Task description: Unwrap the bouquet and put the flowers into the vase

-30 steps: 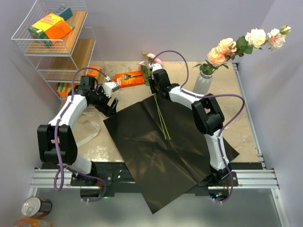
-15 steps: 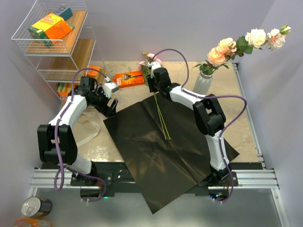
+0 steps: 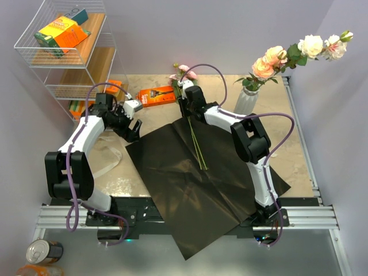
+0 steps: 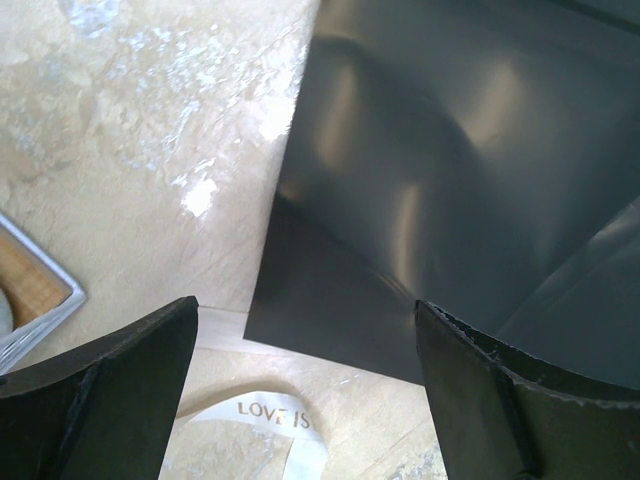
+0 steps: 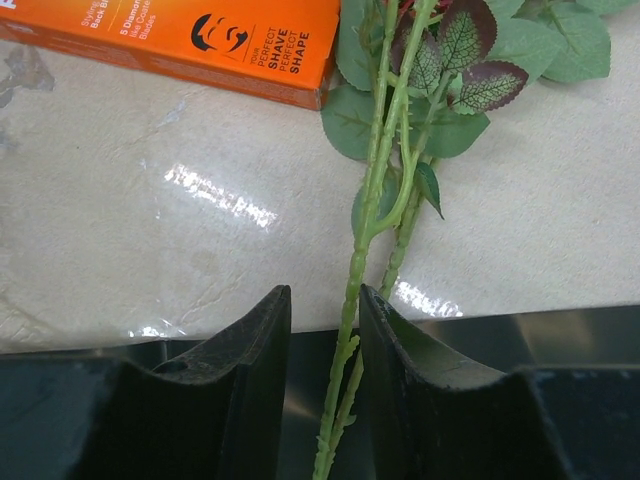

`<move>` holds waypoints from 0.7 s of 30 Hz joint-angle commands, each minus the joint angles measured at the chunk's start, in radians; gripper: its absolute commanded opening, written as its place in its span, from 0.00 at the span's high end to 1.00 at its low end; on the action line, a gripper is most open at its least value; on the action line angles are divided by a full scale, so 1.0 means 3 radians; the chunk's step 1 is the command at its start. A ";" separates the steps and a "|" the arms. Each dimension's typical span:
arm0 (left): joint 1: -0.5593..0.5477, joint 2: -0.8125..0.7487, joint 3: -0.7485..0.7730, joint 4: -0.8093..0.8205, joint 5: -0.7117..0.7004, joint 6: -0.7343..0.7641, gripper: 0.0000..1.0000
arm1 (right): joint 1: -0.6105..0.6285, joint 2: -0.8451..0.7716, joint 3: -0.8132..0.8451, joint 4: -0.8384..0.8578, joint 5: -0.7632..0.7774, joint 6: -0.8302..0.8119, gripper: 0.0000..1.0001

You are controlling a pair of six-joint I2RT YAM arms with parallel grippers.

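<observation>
The right gripper (image 5: pixel 323 300) straddles green stems (image 5: pixel 385 100) beside an orange box (image 5: pixel 200 40).

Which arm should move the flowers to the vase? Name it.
Right. The right pincer straddles the flower stems, nearer the vase; the left pincer hangs open over the wrapping paper corner, away from them.

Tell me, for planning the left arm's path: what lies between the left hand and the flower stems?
Black wrapping paper, spread flat under the stems; the top view shows it.
</observation>
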 commanded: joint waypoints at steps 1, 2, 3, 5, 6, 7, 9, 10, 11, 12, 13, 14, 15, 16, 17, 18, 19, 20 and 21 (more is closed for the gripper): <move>0.0090 -0.0061 0.0000 0.0084 0.0089 0.0054 0.07 | 0.0011 0.0031 0.0098 0.0039 -0.0090 -0.0003 0.63; 0.0090 -0.0061 -0.0005 0.0089 0.0084 0.0054 0.07 | 0.0011 0.0041 0.0093 0.0044 -0.0105 0.0002 0.63; 0.0090 -0.0061 -0.0005 0.0089 0.0084 0.0054 0.07 | 0.0011 0.0046 0.0093 0.0049 -0.0105 0.0008 0.63; 0.0100 -0.0061 0.0000 0.0084 0.0079 0.0059 0.07 | 0.0011 0.0067 0.0098 0.0044 -0.0115 0.0008 0.63; 0.0095 -0.0061 0.0000 0.0079 0.0084 0.0054 0.07 | 0.0011 0.0082 0.0098 0.0049 -0.0105 0.0013 0.63; 0.0100 -0.0061 0.0005 0.0084 0.0084 0.0054 0.07 | 0.0011 0.0087 0.0098 0.0054 -0.0090 0.0008 0.63; 0.0100 -0.0061 0.0000 0.0074 0.0084 0.0059 0.07 | 0.0006 0.0082 0.0083 0.0085 -0.0075 0.0008 0.63; 0.0105 -0.0061 -0.0005 0.0074 0.0089 0.0059 0.07 | 0.0006 0.0072 0.0057 0.0095 -0.0065 0.0008 0.63; 0.0105 -0.0061 -0.0005 0.0079 0.0084 0.0064 0.07 | 0.0001 0.0057 0.0047 0.0110 -0.0044 0.0008 0.63; 0.0111 -0.0056 -0.0005 0.0079 0.0084 0.0069 0.07 | -0.0010 0.0047 0.0037 0.0126 -0.0034 0.0008 0.63; 0.0111 -0.0045 0.0000 0.0079 0.0084 0.0064 0.07 | -0.0010 0.0021 0.0016 0.0141 -0.0003 0.0008 0.63; 0.0116 -0.0045 0.0000 0.0079 0.0089 0.0064 0.07 | -0.0020 0.0001 0.0006 0.0156 0.0002 0.0008 0.62; 0.0116 -0.0045 0.0005 0.0084 0.0094 0.0064 0.07 | -0.0020 -0.0015 -0.0014 0.0202 0.0002 0.0013 0.62; 0.0116 -0.0045 0.0005 0.0084 0.0104 0.0059 0.07 | -0.0030 -0.0040 -0.0050 0.0223 0.0007 0.0018 0.62; 0.0116 -0.0040 0.0005 0.0084 0.0104 0.0059 0.07 | -0.0030 -0.0056 -0.0061 0.0228 0.0007 0.0028 0.62; 0.0116 -0.0040 0.0005 0.0079 0.0109 0.0054 0.07 | -0.0030 -0.0061 -0.0066 0.0243 0.0012 0.0028 0.61; 0.0116 -0.0035 0.0010 0.0084 0.0114 0.0054 0.07 | -0.0030 -0.0071 -0.0081 0.0259 0.0022 0.0028 0.61; 0.0116 -0.0035 0.0015 0.0079 0.0109 0.0054 0.07 | -0.0025 -0.0071 -0.0086 0.0264 0.0033 0.0028 0.61; 0.0111 -0.0035 0.0016 0.0084 0.0109 0.0059 0.07 | -0.0030 -0.0071 -0.0086 0.0269 0.0043 0.0028 0.61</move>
